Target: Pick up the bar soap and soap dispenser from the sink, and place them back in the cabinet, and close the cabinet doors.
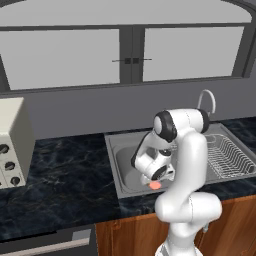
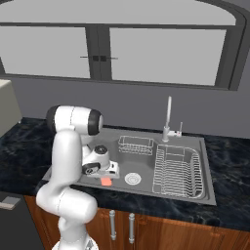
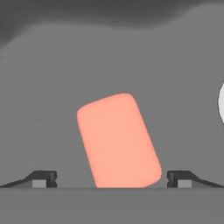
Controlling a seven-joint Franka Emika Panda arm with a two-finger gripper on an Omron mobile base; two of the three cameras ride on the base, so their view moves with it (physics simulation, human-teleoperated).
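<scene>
We have the gripper lowered into the sink, its fingertips spread wide apart with nothing between them but the bar soap lying flat on the grey basin floor below; the wide spread is there, we judge, so the tips can pass down either side of the block without knocking it. In the hand view the soap sits between the two tips but skewed, its long axis tilted off the line we would want, so the jaws would meet it near its corners unless the wrist turns a little. From the base cameras the bar soap lies near the front wall of the basin, just under the hand, and in the right base view it rests beside the round drain; the wire dish rack and faucet stand well clear to the right. We cannot make out the soap dispenser, though the cabinet shows below the sink; so we judge the task is at its first pick, with both placements and the door closing still to do. The dark marbled bench surrounds the sink.
</scene>
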